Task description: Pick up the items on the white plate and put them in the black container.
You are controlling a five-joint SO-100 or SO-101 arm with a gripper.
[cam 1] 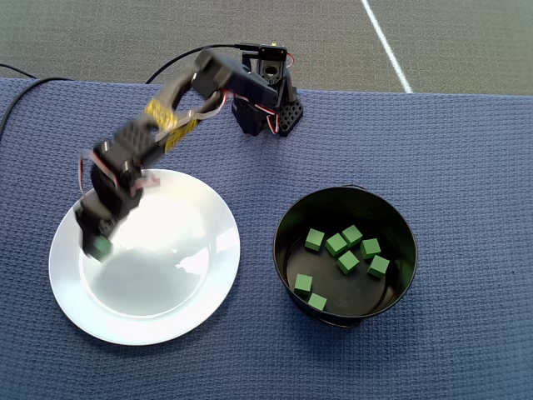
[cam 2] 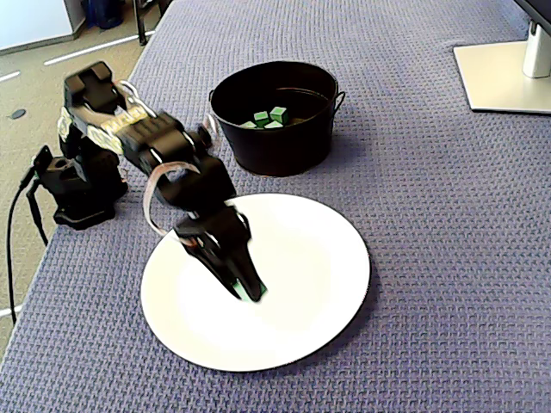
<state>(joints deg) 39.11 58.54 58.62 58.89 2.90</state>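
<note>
The black two-finger hand clenches a small matte green cube above the glossy round white plate. It should stay gripped until over the black round pot.

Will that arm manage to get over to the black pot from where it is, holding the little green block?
Probably yes. The gripper is shut on a green cube above the white plate, and only bare cloth lies between it and the open black pot nearby.

a blue woven cloth covers the table in both views. beyond it in the overhead view lies grey carpet crossed by a white line. the fixed view shows a pale monitor base at upper right.
</note>
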